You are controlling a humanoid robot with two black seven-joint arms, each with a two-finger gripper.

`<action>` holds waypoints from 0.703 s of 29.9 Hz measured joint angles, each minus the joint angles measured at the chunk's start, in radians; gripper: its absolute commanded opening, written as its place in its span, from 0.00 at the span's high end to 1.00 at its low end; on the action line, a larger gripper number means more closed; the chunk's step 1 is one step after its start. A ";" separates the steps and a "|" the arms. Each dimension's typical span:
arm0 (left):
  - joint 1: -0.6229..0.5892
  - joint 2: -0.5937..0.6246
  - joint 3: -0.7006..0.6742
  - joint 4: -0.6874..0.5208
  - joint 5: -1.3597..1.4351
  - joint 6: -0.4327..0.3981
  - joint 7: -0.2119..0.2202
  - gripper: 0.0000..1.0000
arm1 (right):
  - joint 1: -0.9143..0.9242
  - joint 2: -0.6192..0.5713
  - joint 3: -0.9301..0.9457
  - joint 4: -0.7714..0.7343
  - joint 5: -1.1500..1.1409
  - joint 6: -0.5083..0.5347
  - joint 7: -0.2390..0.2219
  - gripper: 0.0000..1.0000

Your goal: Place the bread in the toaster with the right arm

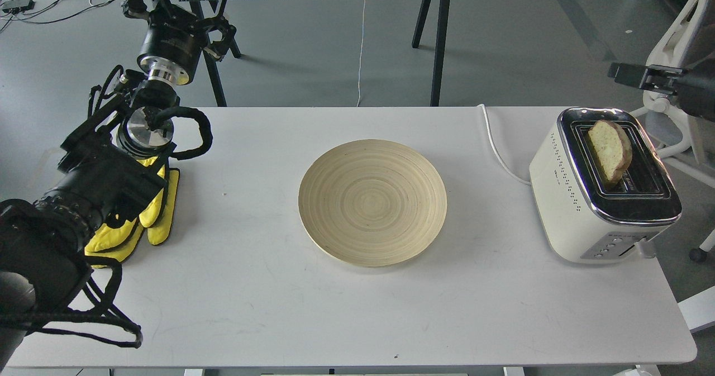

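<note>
Bread [609,150] seated in left slot of toaster [600,197], rounded top poking above chrome; right slot looks empty. Toaster near right edge of desk [234,309], toward far right corner. Right gripper [628,75] above and beyond toaster, apart from slice, holding nothing; jaws end-on, spread or pressed cannot tell. Insertion step judged done; next move probably only clearing arm away. Wooden plate [372,201] mid-desk, empty. Left gripper [215,32] beyond far left corner, jaws state unclear.

One camera sat on the robot's head. It looked forward and down at the white counter [279,309] from close by, with gray floor beyond it.
</note>
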 measured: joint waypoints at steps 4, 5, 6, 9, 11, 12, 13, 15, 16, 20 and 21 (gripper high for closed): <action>0.000 0.000 0.001 0.000 0.000 0.000 0.001 0.00 | -0.006 0.026 0.130 -0.015 0.292 -0.003 0.042 0.01; 0.000 0.000 0.001 0.001 0.000 0.000 0.002 0.00 | -0.007 0.042 0.156 -0.028 0.371 -0.003 0.053 0.01; 0.000 0.001 0.001 0.001 0.000 0.000 0.002 0.00 | -0.007 0.058 0.175 -0.041 0.434 -0.003 0.061 0.01; -0.001 0.003 0.001 0.001 0.000 0.000 0.002 0.00 | -0.009 0.110 0.223 -0.092 0.615 0.000 0.094 0.01; -0.002 0.004 0.000 0.001 0.000 0.000 0.002 0.00 | -0.017 0.148 0.241 -0.136 0.744 0.006 0.140 0.00; -0.002 0.005 0.000 0.001 0.000 0.000 0.002 0.00 | -0.022 0.165 0.246 -0.156 0.799 0.009 0.162 0.00; -0.002 0.005 0.000 0.001 0.000 0.000 0.002 0.00 | -0.029 0.186 0.249 -0.180 0.859 0.012 0.185 0.00; -0.002 0.006 -0.001 0.001 -0.001 0.000 0.002 0.00 | -0.042 0.230 0.255 -0.233 0.963 0.025 0.213 0.00; -0.002 0.006 -0.001 0.001 -0.001 0.000 0.002 0.00 | -0.050 0.258 0.263 -0.266 1.017 0.037 0.221 0.00; -0.002 0.008 -0.008 0.000 -0.002 0.000 0.003 0.00 | -0.099 0.358 0.357 -0.389 1.168 0.073 0.227 0.01; -0.002 0.008 -0.010 -0.001 -0.002 0.000 0.004 0.00 | -0.114 0.377 0.394 -0.411 1.189 0.076 0.227 0.01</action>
